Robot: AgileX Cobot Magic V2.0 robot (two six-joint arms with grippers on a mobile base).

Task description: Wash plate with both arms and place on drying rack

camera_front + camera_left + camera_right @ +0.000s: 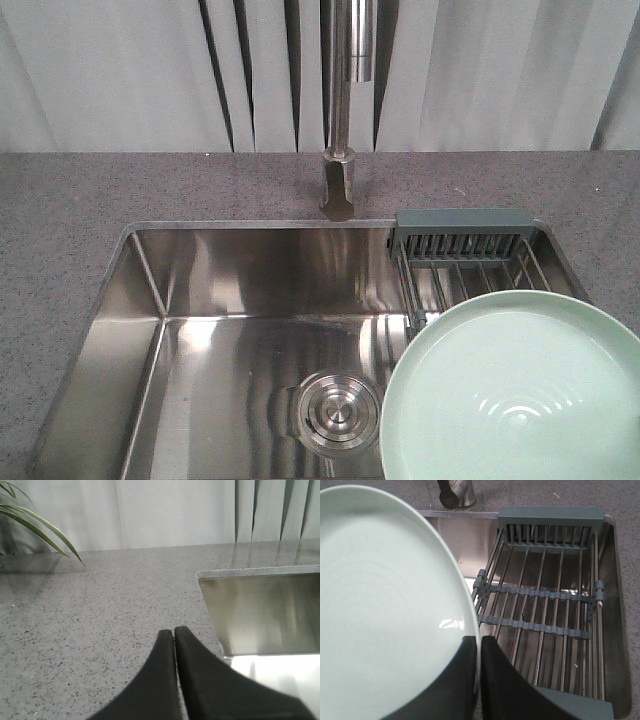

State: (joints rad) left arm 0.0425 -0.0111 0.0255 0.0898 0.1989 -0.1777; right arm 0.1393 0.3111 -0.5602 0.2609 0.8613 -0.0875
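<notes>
Now we hold the plate (385, 605) by its rim with our right gripper (479, 647). The two fingers are pinched tight, one on each side of the thin edge, so the plate cannot slip. We hold it up in the air over the right part of the sink (150, 330), and part of it hangs over the rack (535, 592). The rack sits across the right end of the sink, so drips can fall into the basin. We see nothing on its wires.

Our left gripper (174, 635) is shut, finger against finger, with nothing in it. It hangs low over the counter (90, 620), just left of the sink, out of the way.

No water runs from the tap (338, 120) behind the sink. We think the next job is to set the plate down on the wires. We should go slowly, because a plate held only by its rim can swing.
</notes>
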